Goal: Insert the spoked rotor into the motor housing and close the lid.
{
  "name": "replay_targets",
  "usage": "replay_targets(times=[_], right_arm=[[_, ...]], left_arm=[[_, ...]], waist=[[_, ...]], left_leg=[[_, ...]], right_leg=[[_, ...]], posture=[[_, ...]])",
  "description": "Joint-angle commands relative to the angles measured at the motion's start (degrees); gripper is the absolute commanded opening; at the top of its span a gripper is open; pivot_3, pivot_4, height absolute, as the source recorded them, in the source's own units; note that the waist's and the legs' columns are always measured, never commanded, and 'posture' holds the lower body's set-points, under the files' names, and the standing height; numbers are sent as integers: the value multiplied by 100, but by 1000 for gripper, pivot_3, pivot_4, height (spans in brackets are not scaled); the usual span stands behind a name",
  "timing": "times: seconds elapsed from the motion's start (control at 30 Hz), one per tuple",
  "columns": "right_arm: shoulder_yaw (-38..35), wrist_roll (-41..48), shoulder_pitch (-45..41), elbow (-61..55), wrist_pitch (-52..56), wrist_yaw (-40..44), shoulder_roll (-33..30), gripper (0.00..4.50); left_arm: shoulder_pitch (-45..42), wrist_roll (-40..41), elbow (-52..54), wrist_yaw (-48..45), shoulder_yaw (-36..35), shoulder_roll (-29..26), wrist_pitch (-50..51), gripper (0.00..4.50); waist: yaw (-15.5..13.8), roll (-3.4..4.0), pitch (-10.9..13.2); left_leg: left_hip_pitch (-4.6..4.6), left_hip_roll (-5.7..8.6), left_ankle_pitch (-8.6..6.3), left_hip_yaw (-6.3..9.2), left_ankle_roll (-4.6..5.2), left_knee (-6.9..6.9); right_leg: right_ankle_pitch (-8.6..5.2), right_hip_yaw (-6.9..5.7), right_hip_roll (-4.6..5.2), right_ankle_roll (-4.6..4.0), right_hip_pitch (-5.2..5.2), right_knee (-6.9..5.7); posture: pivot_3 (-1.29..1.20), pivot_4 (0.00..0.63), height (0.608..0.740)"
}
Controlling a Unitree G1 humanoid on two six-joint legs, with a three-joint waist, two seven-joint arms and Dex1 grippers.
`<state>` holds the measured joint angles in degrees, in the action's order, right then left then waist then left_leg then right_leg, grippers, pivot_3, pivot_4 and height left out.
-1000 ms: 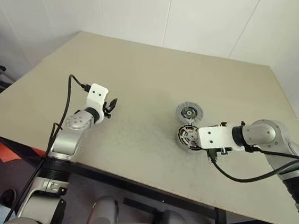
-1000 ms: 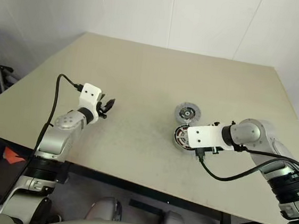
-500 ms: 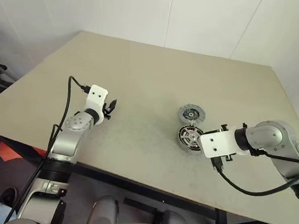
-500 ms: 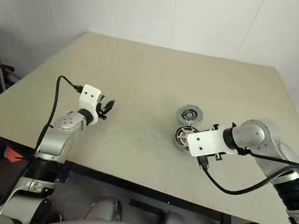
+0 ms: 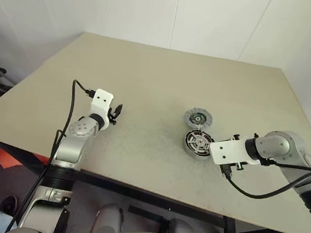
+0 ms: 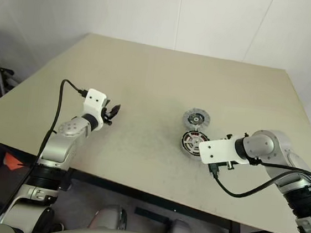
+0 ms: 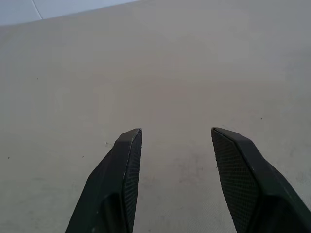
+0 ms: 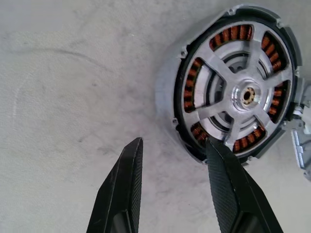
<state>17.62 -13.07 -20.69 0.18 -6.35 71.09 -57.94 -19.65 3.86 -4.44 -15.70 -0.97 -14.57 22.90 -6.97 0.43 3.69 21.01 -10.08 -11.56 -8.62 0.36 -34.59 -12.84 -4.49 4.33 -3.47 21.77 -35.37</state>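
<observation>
Table point(image 5: 148, 77): a big tan top with the motor parts lying on its right side.
Housing point(image 8: 233, 87): it lies flat on the table, with orange copper coils in a ring inside.
Rotor point(image 8: 247, 95): it sits inside the housing, silver spokes up, hub in the middle.
Lid point(image 5: 198, 119): a round grey disc flat on the table, just behind the housing and very close to it.
Right gripper point(image 8: 172, 145): it points down beside the housing, jaws apart and holding nothing; one finger point(image 8: 228, 179) shows in front of the housing's rim.
Left gripper point(image 7: 177, 136): it hangs over bare table, well apart from the parts, jaws apart and holding nothing.
</observation>
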Motion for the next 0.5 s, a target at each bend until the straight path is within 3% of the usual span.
replay_targets(times=[0.03,0.2,0.5], right_arm=[[45,-60,-115,36,-135,17,65,2253],[133,-39,-150,-19,-239,117,127,2253],[226,-159,-191,23,-494,176,237,9]], left_arm=[[-25,-1,193,48,-93,-50,-92,2414],[-19,-1,187,62,-100,-50,-97,2414],[-13,9,190,94,-148,-61,-99,2414]], waist=[[-5,0,0],[16,0,0],[52,-22,-14]], left_leg=[[0,0,0,0,0,0],[0,-2,0,0,0,0],[-13,-6,0,0,-1,0]], right_leg=[[0,0,0,0,0,0],[1,0,0,-1,0,0],[-1,-1,-3,1,-14,-2]], posture=[[0,0,740],[0,0,740],[0,0,740]])
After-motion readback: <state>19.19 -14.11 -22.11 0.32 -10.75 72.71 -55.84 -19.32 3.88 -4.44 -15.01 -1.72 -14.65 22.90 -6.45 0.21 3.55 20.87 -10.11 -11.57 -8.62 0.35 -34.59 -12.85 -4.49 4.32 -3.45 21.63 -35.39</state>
